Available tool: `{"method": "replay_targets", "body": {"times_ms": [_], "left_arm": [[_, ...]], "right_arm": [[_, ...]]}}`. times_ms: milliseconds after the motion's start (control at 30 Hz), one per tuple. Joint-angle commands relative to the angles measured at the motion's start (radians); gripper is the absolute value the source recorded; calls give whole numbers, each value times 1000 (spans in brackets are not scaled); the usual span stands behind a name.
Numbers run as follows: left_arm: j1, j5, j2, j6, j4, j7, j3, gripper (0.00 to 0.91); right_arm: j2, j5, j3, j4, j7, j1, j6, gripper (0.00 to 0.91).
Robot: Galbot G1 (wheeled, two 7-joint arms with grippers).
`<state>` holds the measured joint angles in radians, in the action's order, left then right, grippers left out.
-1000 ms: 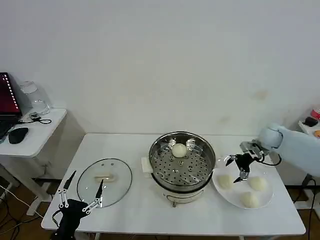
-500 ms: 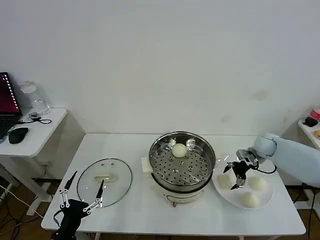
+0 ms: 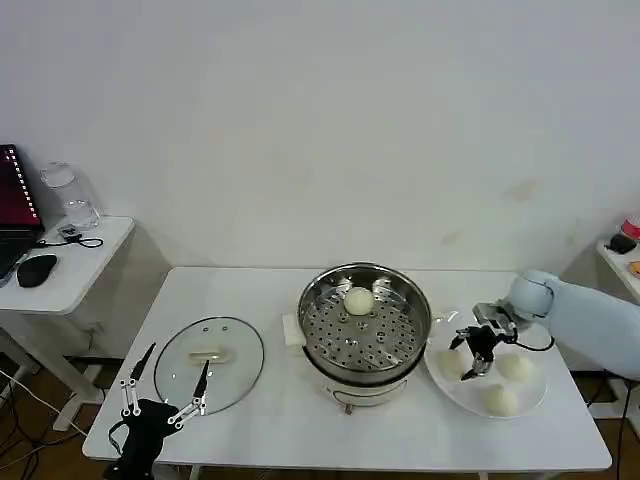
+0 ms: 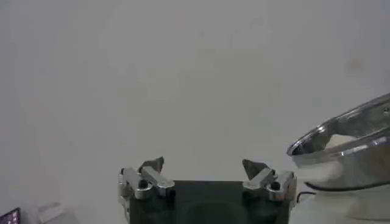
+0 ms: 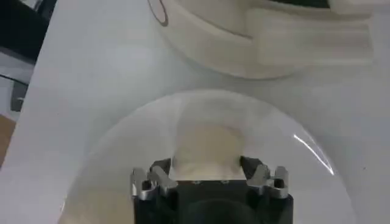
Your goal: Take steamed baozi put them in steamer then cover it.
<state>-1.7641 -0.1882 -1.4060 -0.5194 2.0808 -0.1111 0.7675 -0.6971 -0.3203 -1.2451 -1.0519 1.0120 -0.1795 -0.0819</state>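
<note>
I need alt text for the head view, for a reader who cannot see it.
The right gripper hangs open over a baozi on the white plate, where two more lie. One baozi sits in the open steamer at the table's centre. The glass lid lies to the left, near the open left gripper.

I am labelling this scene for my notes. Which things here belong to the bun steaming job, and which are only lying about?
Belong to the job:
- steamer, one baozi inside
- three baozi on the white plate; the open right claw is at the nearest one
- glass lid by the open left claw

Lying about:
- side table: mouse, laptop, glass jar
</note>
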Motion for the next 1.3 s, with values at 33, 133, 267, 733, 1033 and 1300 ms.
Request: {"method": "replay_targets", "body": {"times_ms": [33, 133, 267, 733, 1033, 1300], "left_arm": [[-1, -4, -4, -2, 0, 1, -3, 907], [-5, -4, -6, -5, 1, 2, -4, 907], [-11, -5, -5, -6, 4, 3, -3, 907], [-23, -8, -5, -13, 14, 5, -2, 907], [-32, -7, -2, -22, 16, 6, -5, 907], [-18, 3, 23, -21, 20, 6, -3, 907]], "right_arm": [[2, 4, 6, 1, -3, 6, 1, 665], [6, 6, 8, -4, -4, 10, 3, 655], [16, 10, 22, -8, -5, 18, 2, 635], [80, -8, 55, -71, -9, 14, 10, 564], [201, -99, -87, -213, -5, -212, 16, 564], [302, -231, -305, -375, 8, -566, 12, 564]]}}
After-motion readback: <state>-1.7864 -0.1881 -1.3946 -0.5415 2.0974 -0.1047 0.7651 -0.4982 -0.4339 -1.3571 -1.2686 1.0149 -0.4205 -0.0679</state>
